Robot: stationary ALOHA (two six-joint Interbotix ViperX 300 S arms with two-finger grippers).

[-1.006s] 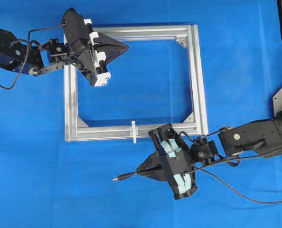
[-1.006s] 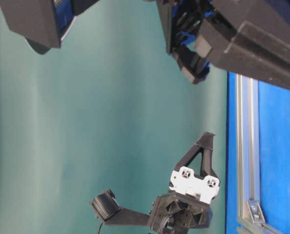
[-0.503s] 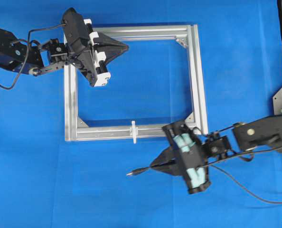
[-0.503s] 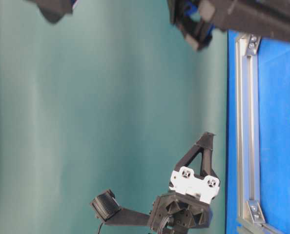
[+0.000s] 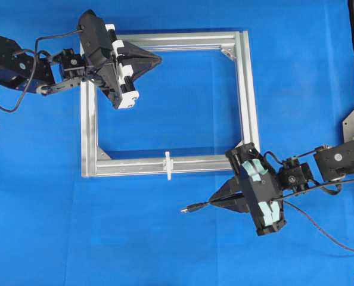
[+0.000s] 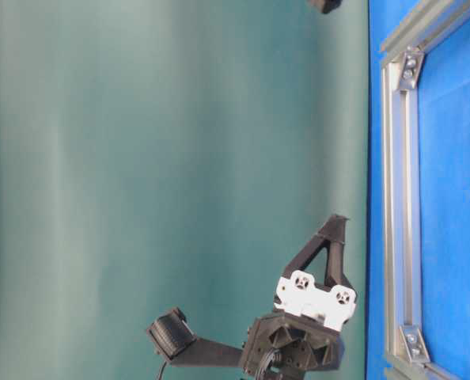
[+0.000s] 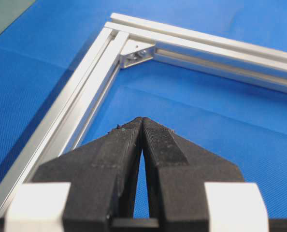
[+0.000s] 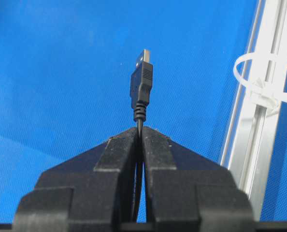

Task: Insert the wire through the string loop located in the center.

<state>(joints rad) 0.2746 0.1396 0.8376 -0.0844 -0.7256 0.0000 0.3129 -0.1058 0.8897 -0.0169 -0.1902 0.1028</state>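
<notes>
Below the frame's lower bar, our right fingers [image 5: 216,201] pinched the wire [image 5: 195,208], plug pointing left; we judged alignment with the string loop [image 5: 168,165] came next. Left fingers [image 5: 156,59] were closed, empty.

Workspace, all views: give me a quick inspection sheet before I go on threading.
Surface: blue cloth.
Job's things: thin black wire with metal-tipped plug, held off the cloth-side of the frame, not yet through; small white string loop upright on the near bar of the silver aluminium frame.
Clutter: nothing seen.
Grippers: left gripper shut, empty, over the frame's corner; right gripper shut on wire.
Cables: wire trails right behind the right gripper.
Surroundings: teal backdrop.
</notes>
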